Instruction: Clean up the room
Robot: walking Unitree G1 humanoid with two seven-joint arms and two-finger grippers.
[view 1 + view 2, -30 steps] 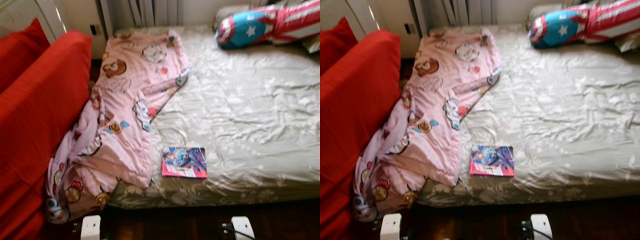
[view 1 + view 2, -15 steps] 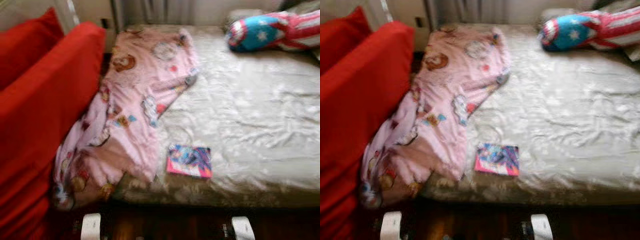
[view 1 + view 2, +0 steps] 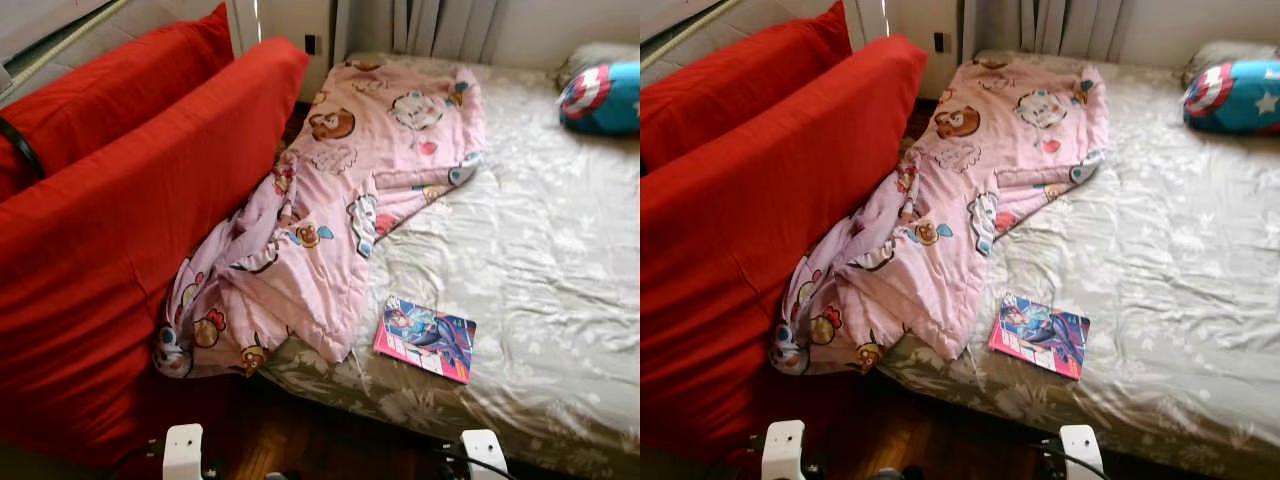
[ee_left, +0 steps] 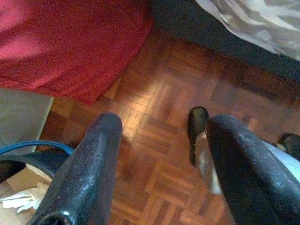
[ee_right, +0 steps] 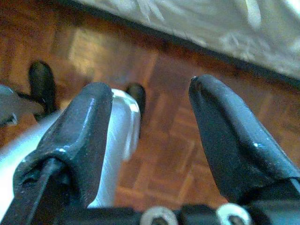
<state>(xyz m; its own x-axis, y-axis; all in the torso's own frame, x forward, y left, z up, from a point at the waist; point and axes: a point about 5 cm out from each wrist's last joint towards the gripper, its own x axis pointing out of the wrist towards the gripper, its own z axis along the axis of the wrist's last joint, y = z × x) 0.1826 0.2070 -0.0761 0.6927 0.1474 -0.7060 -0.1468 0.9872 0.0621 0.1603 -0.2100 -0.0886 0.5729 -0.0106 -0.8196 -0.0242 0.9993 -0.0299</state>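
Note:
A pink cartoon-print blanket (image 3: pixel 340 210) lies crumpled along the bed's left side, one corner hanging toward the floor beside the red cushion. A colourful magazine (image 3: pixel 425 338) rests flat on the beige patterned bedsheet (image 3: pixel 540 260) near the front edge. A blue, red and white star pillow (image 3: pixel 603 98) sits at the bed's far right. Both arms are moving above the wood floor. My left gripper (image 4: pixel 159 154) is open with nothing between its fingers. My right gripper (image 5: pixel 152 136) is open too, also empty.
Large red cushions (image 3: pixel 130 230) stand upright at the left, pressed against the bed. Parquet floor (image 4: pixel 159 93) runs between me and the bed. A bin with a blue rim (image 4: pixel 33 152) holding scraps sits on the floor beside my left arm. Curtains (image 3: pixel 430 20) hang behind the bed.
The camera has turned left: the bed, blanket and magazine shifted right in view, and more red cushion shows. The things themselves have not moved.

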